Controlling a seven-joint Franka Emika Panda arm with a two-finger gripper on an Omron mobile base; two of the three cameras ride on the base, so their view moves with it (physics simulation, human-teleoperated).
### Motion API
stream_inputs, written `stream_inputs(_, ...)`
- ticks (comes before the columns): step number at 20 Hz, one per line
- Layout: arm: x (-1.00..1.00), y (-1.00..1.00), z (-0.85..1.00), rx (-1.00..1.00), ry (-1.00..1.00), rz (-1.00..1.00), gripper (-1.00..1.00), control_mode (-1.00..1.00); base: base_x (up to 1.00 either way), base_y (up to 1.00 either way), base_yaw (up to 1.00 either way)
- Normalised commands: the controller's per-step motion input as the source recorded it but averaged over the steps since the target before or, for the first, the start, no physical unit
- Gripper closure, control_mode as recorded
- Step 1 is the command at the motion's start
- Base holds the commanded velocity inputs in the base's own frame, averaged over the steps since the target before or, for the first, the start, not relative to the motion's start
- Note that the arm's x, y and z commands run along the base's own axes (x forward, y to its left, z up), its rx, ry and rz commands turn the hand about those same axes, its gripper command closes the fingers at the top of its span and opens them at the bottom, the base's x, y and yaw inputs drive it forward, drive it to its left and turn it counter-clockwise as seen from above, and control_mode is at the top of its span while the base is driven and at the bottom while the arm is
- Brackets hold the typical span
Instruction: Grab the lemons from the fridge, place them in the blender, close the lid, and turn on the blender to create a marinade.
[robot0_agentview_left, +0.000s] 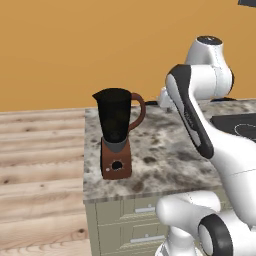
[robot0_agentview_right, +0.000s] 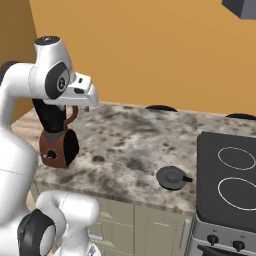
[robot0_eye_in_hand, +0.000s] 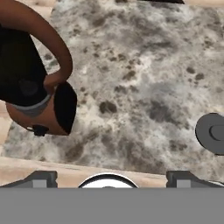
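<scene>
The blender stands near the left end of the counter: a black jar with a brown handle on a brown base, its top uncovered. It also appears in the right base view and at the left of the hand view. My gripper hovers above the counter just right of the blender, pointing down, open, with nothing between its fingertips. The lid, a dark grey disc with a centre knob, lies on the counter near the stove and sits at the right edge of the hand view. The lemons and the fridge are out of view.
The speckled stone counter has drawers beneath it, and its left end drops off to a wooden floor. A black stove top with ring burners adjoins the counter on the right. An orange wall runs behind.
</scene>
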Motion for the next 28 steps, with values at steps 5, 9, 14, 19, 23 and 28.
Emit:
stream_inputs(5,0.00,-1.00,-0.50,0.00,0.15,-0.36,-1.00,-1.00,0.00,0.00,0.00)
stream_inputs(9,0.05,-1.00,-0.43,0.00,0.16,-0.29,-1.00,-1.00,0.00,0.00,0.00)
stream_inputs(14,0.30,-1.00,-0.52,0.00,0.18,-0.20,-1.00,-1.00,0.00,0.00,0.00)
stream_inputs(19,0.75,-1.00,-0.76,0.09,0.20,-0.02,-1.00,-1.00,0.00,0.00,0.00)
stream_inputs(23,0.73,-1.00,-0.61,0.15,0.11,0.03,-1.00,-1.00,0.00,0.00,0.00)
stream_inputs(28,0.14,-0.88,-0.38,0.10,0.09,0.07,-1.00,-1.00,0.00,0.00,0.00)
